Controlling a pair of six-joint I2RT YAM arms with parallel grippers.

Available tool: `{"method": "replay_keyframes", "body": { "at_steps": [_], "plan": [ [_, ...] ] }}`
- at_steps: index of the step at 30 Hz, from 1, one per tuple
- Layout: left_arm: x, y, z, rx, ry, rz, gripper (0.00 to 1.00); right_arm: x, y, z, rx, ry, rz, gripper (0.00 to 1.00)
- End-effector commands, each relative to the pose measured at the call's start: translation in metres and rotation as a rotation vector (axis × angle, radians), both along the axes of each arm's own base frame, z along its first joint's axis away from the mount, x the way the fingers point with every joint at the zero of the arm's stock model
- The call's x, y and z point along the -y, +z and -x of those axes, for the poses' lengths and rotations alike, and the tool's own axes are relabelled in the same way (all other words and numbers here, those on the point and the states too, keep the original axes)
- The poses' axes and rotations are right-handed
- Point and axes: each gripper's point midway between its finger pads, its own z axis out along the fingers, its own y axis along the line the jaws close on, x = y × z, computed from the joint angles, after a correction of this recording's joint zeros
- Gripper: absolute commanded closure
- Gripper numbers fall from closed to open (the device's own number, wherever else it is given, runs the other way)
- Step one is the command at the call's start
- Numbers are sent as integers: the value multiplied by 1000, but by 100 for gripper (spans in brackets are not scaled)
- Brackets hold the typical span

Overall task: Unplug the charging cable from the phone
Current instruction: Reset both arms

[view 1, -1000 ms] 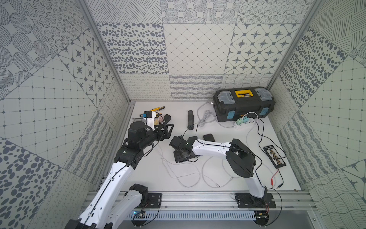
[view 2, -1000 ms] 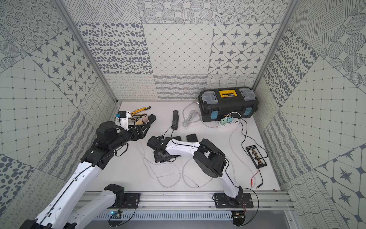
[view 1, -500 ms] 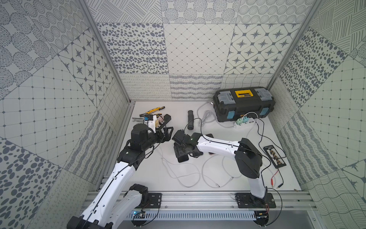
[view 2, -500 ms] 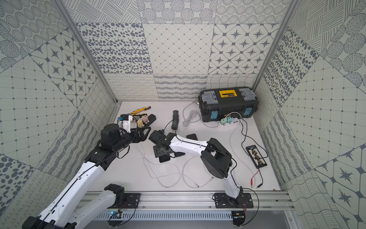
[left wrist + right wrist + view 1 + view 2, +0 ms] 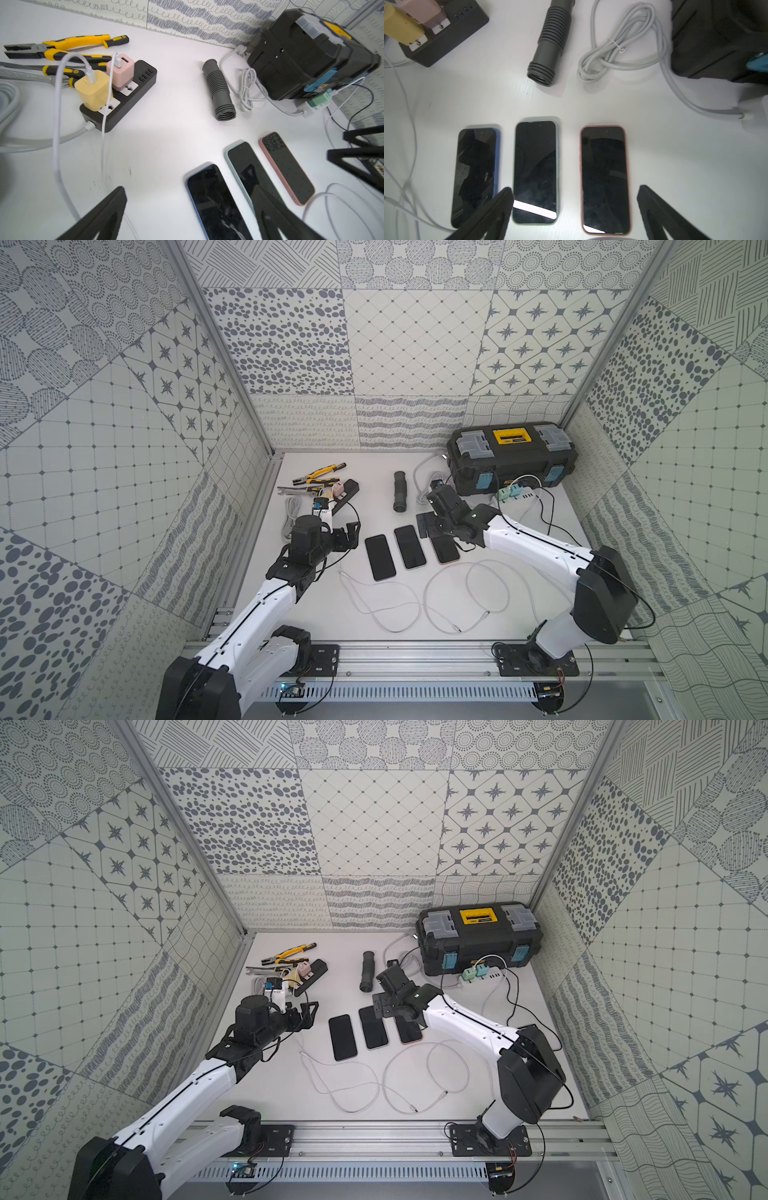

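Three phones (image 5: 410, 546) lie with white charging cables (image 5: 424, 597) loose nearby, seemingly all unplugged; left gripper (image 5: 190, 190) and right gripper (image 5: 574, 192) gape empty.

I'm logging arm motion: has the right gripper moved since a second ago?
Yes. The right gripper swung rightward and back, from left of the corrugated hose toward the toolbox.

clear: bare table (image 5: 508, 99) between phones (image 5: 535, 172) and hose (image 5: 550, 41) | obstacles: loose cables (image 5: 54, 133) beside phones, toolbox (image 5: 513, 466) at back
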Motion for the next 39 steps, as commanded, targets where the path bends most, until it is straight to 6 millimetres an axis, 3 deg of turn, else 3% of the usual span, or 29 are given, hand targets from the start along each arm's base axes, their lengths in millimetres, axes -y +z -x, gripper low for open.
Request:
{"method": "replay_keyframes", "body": {
  "at_steps": [1,5,11,16,21,23,30,39],
  "plan": [
    [-17,22,-22,222,19,-203,2,27,24,-24,156,20,-28,3],
    [-18,7,-27,228,-8,-285,2,75,29,-33,250,-13,-9,3],
    [-23,-26,-46,227,-14,-407,2,153,8,-46,357,-152,34,3],
    [-14,-44,-59,230,-89,-423,2,189,-12,-56,411,-204,58,3],
    [-30,-55,-61,238,-28,-381,2,217,-18,-64,498,-245,5,3],
    [-34,-65,-62,222,-8,-367,2,221,-22,-67,522,-260,-79,3],
    [-44,-67,-69,188,37,-360,2,222,-42,-64,586,-266,-104,3],
    [-45,-67,-69,192,39,-361,2,222,-42,-62,599,-269,-105,3]
  ]
}}
